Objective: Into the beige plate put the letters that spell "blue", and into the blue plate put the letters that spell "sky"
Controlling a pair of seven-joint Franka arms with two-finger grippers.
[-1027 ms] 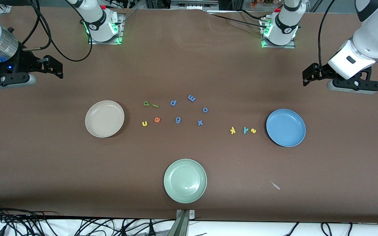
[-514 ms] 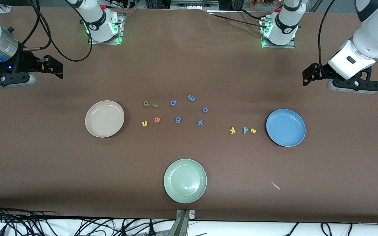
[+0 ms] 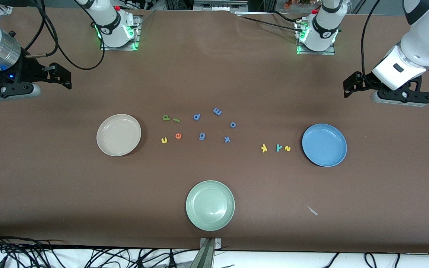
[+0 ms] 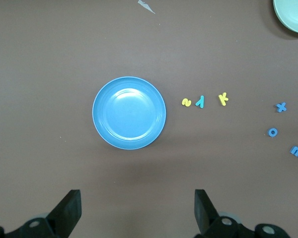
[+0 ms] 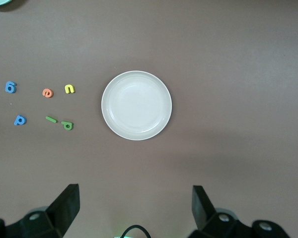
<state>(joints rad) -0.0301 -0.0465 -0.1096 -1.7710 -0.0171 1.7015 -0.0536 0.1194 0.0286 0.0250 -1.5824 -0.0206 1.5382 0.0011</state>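
The beige plate point(image 3: 118, 134) lies toward the right arm's end, with green b point(image 3: 166, 117), green l point(image 3: 177, 120), yellow u point(image 3: 164, 140) and orange e point(image 3: 178, 136) beside it on the table. Toward the left arm's end lies the blue plate point(image 3: 324, 145), and next to it stand yellow s point(image 3: 287, 149), teal y point(image 3: 278, 148) and yellow k point(image 3: 264, 148) in a row. My right gripper point(image 5: 135, 196) hangs open high over bare table near the beige plate point(image 5: 136, 105). My left gripper point(image 4: 137, 198) hangs open likewise near the blue plate point(image 4: 129, 112). Both are empty.
Blue letters p point(image 3: 197, 116), m point(image 3: 217, 111), o point(image 3: 232, 124), g point(image 3: 202, 136) and x point(image 3: 227, 139) lie between the two letter groups. A pale green plate point(image 3: 210, 205) sits nearest the front camera. A small pale scrap point(image 3: 312, 210) lies beside it.
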